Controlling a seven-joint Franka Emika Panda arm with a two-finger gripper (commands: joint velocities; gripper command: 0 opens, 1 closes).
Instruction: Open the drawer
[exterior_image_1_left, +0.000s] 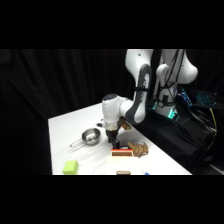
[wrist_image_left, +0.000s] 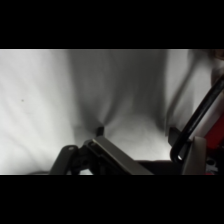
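Green block (exterior_image_1_left: 70, 167) sits way over on the left near the front edge of the white bench (exterior_image_1_left: 65, 130), nothing touching it. Next along I've got a steel bowl (exterior_image_1_left: 90, 136) with a handle sticking out to its left. Just right of the bowl the arm comes down from the upper right and the hand (exterior_image_1_left: 114, 143) hangs low over the bench, right above the drawer (exterior_image_1_left: 121, 152). The drawer sits near the front edge, around the middle, its reddish-brown front showing; I can't tell how far out it is. A brown lumpy thing (exterior_image_1_left: 138, 148) lies just beside the drawer on its right. From my wrist view I mostly get blurry white bench and the dark linkage, so I honestly can't tell whether the hand is spread or closed, or gripping anything.
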